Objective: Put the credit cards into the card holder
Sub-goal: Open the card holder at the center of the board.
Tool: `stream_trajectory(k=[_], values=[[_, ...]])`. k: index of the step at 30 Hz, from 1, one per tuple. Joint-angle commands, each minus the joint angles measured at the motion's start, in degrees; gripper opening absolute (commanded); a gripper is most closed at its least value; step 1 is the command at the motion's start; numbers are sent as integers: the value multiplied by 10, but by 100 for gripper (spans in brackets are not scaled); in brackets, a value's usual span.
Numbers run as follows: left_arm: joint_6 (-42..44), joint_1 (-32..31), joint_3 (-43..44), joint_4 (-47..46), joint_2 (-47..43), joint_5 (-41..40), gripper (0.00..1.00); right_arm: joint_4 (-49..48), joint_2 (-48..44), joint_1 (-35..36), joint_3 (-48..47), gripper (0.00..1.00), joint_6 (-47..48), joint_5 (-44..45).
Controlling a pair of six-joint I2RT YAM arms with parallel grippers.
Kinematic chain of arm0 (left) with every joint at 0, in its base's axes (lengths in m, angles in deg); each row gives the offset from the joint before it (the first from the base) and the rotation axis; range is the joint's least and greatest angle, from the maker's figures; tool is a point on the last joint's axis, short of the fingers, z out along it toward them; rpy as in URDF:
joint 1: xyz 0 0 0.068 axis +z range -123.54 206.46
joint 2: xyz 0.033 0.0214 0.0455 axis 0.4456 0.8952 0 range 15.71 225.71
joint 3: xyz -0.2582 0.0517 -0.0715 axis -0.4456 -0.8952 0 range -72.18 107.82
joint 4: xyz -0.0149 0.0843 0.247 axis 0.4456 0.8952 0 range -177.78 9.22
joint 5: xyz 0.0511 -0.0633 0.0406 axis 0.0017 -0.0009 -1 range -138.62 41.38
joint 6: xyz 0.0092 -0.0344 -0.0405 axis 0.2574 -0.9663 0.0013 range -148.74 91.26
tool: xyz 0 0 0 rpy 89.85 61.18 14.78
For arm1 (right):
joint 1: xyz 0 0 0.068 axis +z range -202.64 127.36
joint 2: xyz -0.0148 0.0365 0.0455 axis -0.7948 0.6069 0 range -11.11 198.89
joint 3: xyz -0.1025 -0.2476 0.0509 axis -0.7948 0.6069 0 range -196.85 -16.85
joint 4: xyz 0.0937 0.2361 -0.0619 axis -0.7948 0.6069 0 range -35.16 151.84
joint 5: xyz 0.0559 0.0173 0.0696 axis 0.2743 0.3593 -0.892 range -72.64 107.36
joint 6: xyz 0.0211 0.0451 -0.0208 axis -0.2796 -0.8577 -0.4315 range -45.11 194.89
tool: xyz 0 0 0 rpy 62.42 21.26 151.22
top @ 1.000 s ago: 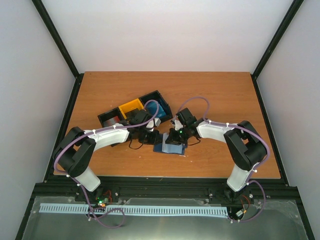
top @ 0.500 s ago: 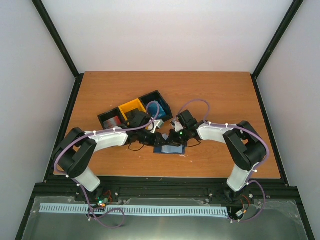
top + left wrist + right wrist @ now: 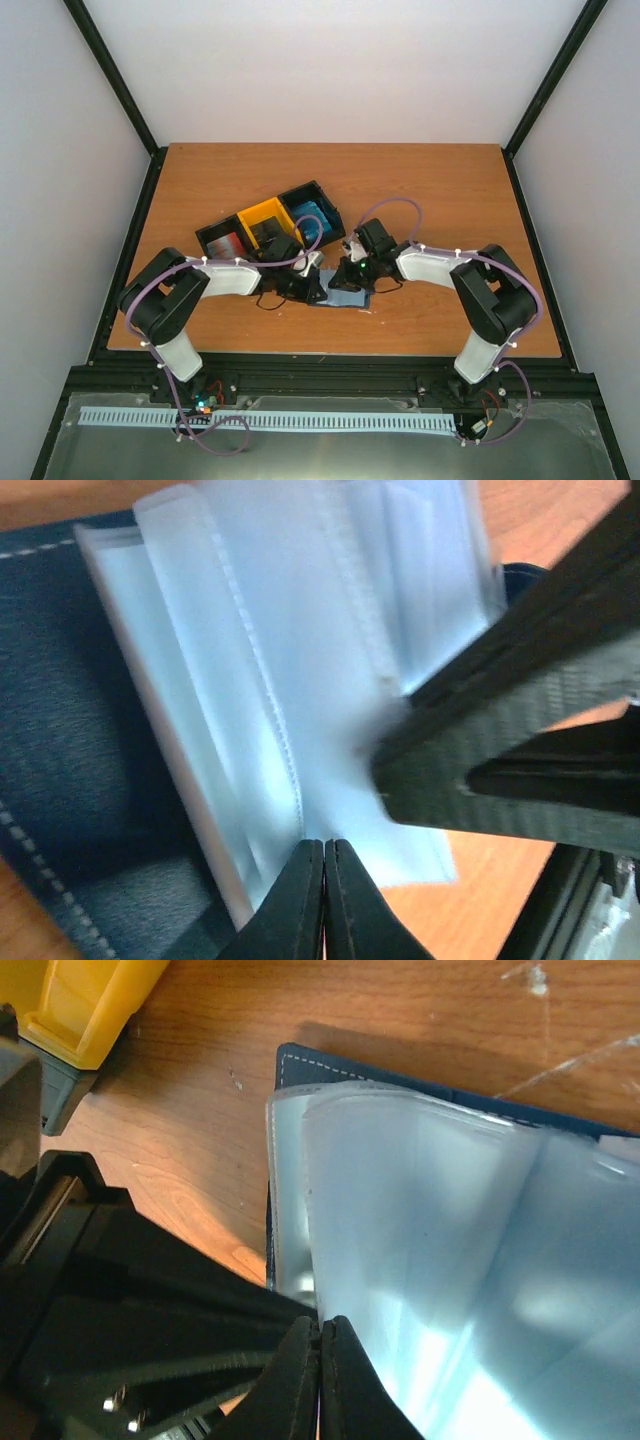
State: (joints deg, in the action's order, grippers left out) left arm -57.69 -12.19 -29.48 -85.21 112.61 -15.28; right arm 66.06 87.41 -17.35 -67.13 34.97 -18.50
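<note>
The card holder (image 3: 349,298), navy with clear plastic sleeves, lies open on the table between my two grippers. In the left wrist view its navy cover (image 3: 60,730) is on the left and the sleeves (image 3: 300,630) fan out. My left gripper (image 3: 324,845) is shut, its tips against a sleeve's stitched seam; it shows in the top view (image 3: 318,287). My right gripper (image 3: 321,1322) is shut with a sleeve's edge (image 3: 450,1220) running into its tips; it shows in the top view (image 3: 347,278). The red credit cards (image 3: 228,243) lie in the bin's left section.
A three-section black-and-yellow bin (image 3: 300,192) stands just behind the grippers, with a bright blue bundle (image 3: 310,216) in its right section. Its yellow section (image 3: 80,1000) is close to the right gripper. The table's front edge is near.
My left gripper has moved down onto the card holder. The right gripper has stayed on it. The holder has shifted slightly on the table.
</note>
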Motion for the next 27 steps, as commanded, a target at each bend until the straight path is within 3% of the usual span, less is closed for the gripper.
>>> stream_trajectory(k=[1, 9, 17, 27], values=[[-1, -3, -4, 5, -6, -64, 4, 36, -27, -2, -1, 3, 13, 22], [-3, -4, -9, 10, -26, -72, 5, 146, -33, -2, -21, 3, 45, 108], [1, -3, -4, 9, -36, -55, 7, 196, -52, -3, -27, 3, 32, 180], [13, -4, 19, -24, -38, 28, 12, 250, -55, -2, -47, 3, 41, 253]])
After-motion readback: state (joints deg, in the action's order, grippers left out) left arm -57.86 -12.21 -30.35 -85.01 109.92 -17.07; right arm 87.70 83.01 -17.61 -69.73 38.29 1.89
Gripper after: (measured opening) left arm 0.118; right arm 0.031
